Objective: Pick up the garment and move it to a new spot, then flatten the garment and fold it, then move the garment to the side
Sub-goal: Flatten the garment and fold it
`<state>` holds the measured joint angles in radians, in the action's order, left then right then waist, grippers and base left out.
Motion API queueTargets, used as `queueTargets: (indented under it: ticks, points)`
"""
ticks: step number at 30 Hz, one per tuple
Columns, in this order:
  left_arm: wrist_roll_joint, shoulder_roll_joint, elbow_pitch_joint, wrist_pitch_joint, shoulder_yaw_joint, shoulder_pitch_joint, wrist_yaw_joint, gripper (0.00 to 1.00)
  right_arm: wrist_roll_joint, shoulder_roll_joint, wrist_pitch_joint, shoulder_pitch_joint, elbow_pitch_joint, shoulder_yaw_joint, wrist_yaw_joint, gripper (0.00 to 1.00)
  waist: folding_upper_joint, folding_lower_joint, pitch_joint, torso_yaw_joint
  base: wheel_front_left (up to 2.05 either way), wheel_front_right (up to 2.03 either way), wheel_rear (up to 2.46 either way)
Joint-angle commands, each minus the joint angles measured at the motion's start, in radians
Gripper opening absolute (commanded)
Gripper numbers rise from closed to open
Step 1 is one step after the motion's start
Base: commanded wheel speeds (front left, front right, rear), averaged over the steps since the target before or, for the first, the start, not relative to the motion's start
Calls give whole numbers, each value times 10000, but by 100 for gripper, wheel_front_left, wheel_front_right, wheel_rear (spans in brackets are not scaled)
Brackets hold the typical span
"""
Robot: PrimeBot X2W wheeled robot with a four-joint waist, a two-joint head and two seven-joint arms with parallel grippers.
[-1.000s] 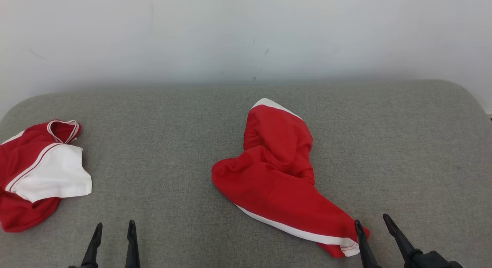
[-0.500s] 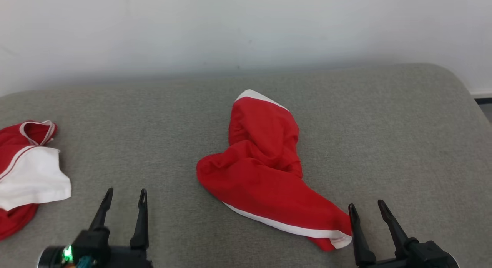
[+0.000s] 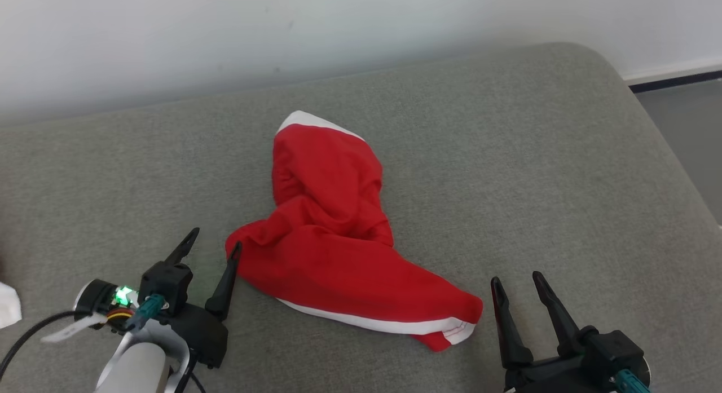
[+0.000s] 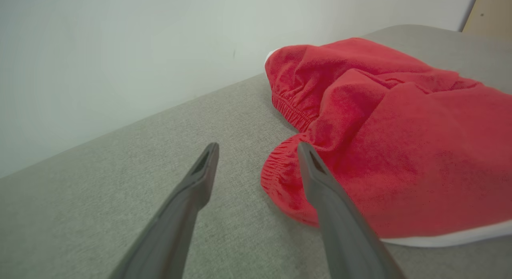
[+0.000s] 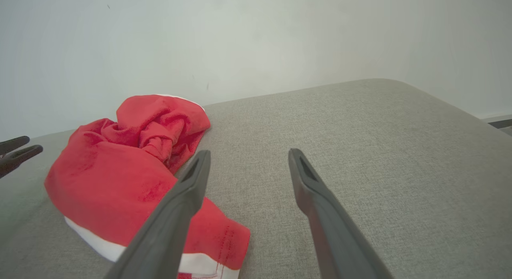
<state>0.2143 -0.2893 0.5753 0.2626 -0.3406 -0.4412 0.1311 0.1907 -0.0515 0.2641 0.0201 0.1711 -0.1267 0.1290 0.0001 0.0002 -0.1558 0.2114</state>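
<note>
On the grey cushion [image 3: 507,156] the red garment [image 3: 333,241] lies crumpled near the middle, not yet lifted. My head camera has turned toward the right, so the whole picture has slid. The garment itself has not moved, and the other cloth is now a white scrap [image 3: 8,305] at the left edge.

What has really changed is the left gripper [image 3: 217,238]. It has come forward, and its inner finger now stands just beside the elastic edge, perhaps touching it. Its jaws are spread fully and hold nothing. The right gripper [image 3: 515,277] is also wide open and empty, just beside the white-striped hem corner. I judge that both arms are now placed for the first pick-up, and what remains is to bring the fingers over the cloth and close them.
</note>
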Motion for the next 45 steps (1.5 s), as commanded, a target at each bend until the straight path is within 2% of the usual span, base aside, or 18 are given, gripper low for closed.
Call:
queueTargets:
  ticks: [1, 10, 11, 12, 16, 19, 27, 35, 43, 44, 45]
  points:
    - [265, -163, 678, 3, -410, -376, -16, 100, 54, 16, 7, 107, 16, -40, 35, 100, -1, -2, -335, 443, 0, 0, 0]
    - [1451, -398, 2506, -33, -2164, -1510, -15, 100, 138, 17, 7, 174, 153, -76, 35, 100, -1, -2, -331, 706, 0, 0, 0]
    - [1616, -398, 2613, -19, -2334, -1595, -14, 80, 134, 14, 7, 147, 164, -67, 35, 100, -1, -2, -303, 696, 0, 0, 0]
    - [1809, -393, 2674, 0, -2475, -1690, -14, 0, 118, 16, 7, 108, 159, -59, 35, 100, -1, -2, -275, 676, 0, 0, 0]
    - [2236, -363, 2745, 27, -2997, -1763, -14, 0, 43, 16, 6, -69, 123, -26, 35, 100, -1, -2, -76, 422, 0, 0, 0]
    - [2329, -424, 2343, 30, -2987, -1560, -14, 0, 11, 12, 6, -260, 126, -4, 35, 100, -1, -2, 135, 93, 0, 0, 0]
    - [2471, -489, 543, 28, -2036, 352, -241, 0, -81, 9, 8, -535, 243, -99, 35, 100, -1, -2, 749, -1021, 0, 0, 0]
    - [2946, -101, -1056, 31, -1329, 2661, -737, 0, -273, 9, 6, -620, 390, -77, 35, 100, -1, -2, 929, -1796, 0, 0, 0]
    - [2984, 292, -1086, 30, -1205, 3382, -777, 0, -364, 11, 6, -642, 536, -84, 35, 100, -1, -2, 928, -2087, 0, 0, 0]
    - [2939, 342, -1069, 30, -1185, 3382, -804, 31, -363, 11, 6, -648, 544, -90, 35, 100, -1, -2, 936, -2093, 0, 0, 0]
    - [2887, 386, -1098, 30, -1160, 3376, -827, 100, -357, 11, 6, -648, 549, -89, 35, 100, -1, -2, 943, -2098, 0, 0, 0]
